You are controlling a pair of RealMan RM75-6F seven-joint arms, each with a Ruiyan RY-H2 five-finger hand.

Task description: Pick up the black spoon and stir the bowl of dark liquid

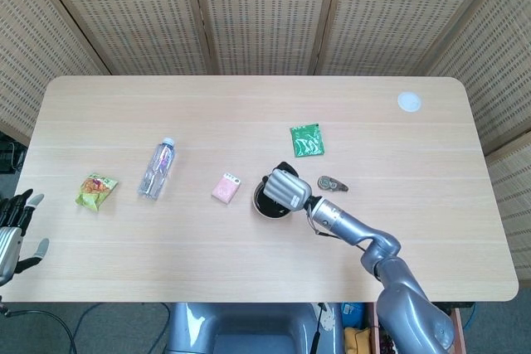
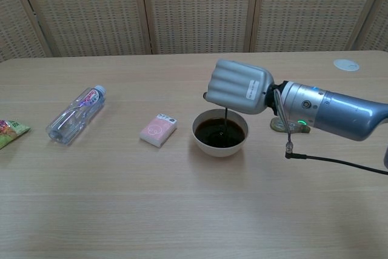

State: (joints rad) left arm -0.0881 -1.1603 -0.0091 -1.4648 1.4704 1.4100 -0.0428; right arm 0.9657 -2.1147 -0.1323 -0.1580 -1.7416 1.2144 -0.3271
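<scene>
The left hand (image 1: 15, 234) hangs off the table's (image 1: 124, 271) near-left edge, fingers spread, holding nothing; bare wood lies between the pink packet (image 2: 158, 130) and the bowl (image 2: 220, 133); the right hand (image 2: 239, 87), fingers curled, grips the black spoon (image 2: 225, 117) dipping into the bowl's dark liquid.
</scene>
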